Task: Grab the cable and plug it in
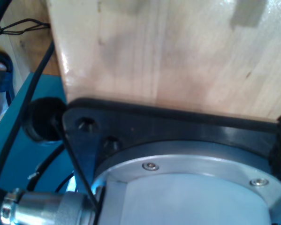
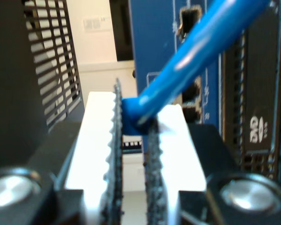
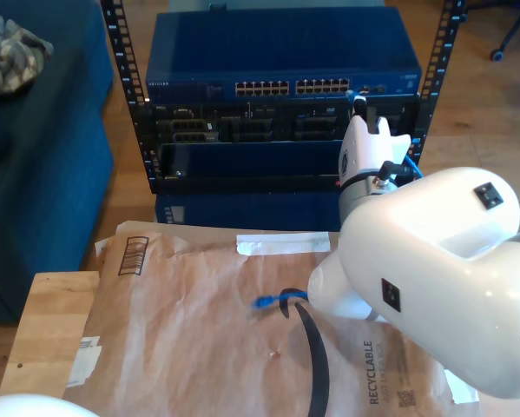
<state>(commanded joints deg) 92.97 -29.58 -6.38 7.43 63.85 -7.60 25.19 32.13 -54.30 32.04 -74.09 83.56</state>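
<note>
Cable [image 2: 196, 51], bright blue, runs slantwise across the second wrist view and ends between the toothed white pads [image 2: 99, 140] of my second gripper [image 2: 133, 136]; the jaws are clamped on it just behind its end. The plug itself is hidden in the grip.

Exterior view, left to right:
- A dark blue upholstered block [image 3: 42, 156] stands at the left, with a camouflage-patterned cloth [image 3: 12, 52] on top.
- A wooden table [image 3: 47, 321] carries crumpled brown paper [image 3: 199, 330] with a printed barcode [image 3: 134, 254] near its far left corner. A white tape strip [image 3: 281, 245] lies along the far edge.
- Behind the table stands a black rack frame [image 3: 121, 61] holding a blue network switch [image 3: 286, 61] with two banks of ports in a row. Its white brand lettering at the left of the front is too small to read.
- A free blue cable end [image 3: 268, 301] lies on the paper near the middle, beside a printed black curve [image 3: 316, 365].
- "RECYCLABLE" is printed sideways on the paper at the right, with finer print and a code beside it.
- My second gripper is raised at the right end of the rack front, near the ports, blue cable showing beside it.

The second wrist view also catches a DVD logo [image 2: 256, 127] on a black panel.

My first gripper: the first wrist view shows a wooden surface [image 1: 168, 51] and a black plate [image 1: 178, 129] with a round metal flange; the jaws are open.
</note>
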